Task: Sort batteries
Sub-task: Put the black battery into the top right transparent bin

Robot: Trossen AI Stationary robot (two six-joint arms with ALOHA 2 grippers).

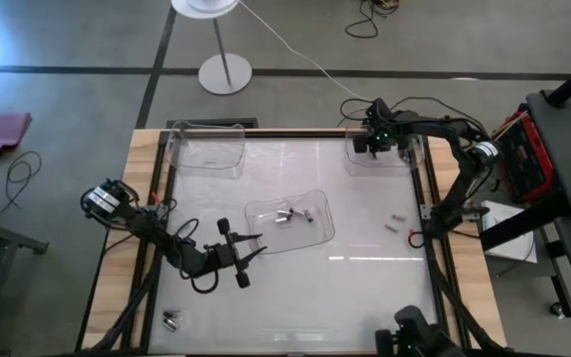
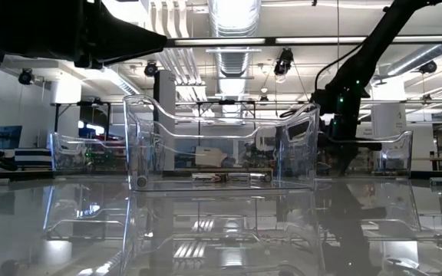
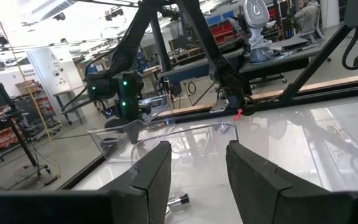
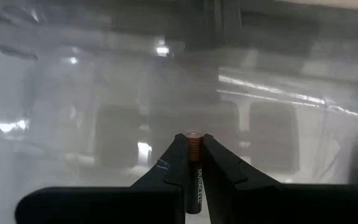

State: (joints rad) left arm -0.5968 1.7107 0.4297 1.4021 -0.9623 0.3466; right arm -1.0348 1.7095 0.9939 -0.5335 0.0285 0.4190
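Here, one battery (image 4: 193, 163) between right gripper (image 4: 193, 152) fingers; three trays (image 1: 290, 220).

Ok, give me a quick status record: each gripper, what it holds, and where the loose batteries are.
right gripper: over far-right tray, jaws shut on battery
left gripper: near side of the centre tray, jaws open, empty
centre tray: batteries inside
table: two batteries right, more at near-left corner

Dark jointed arms (image 1: 181, 248) — green indicator lights.
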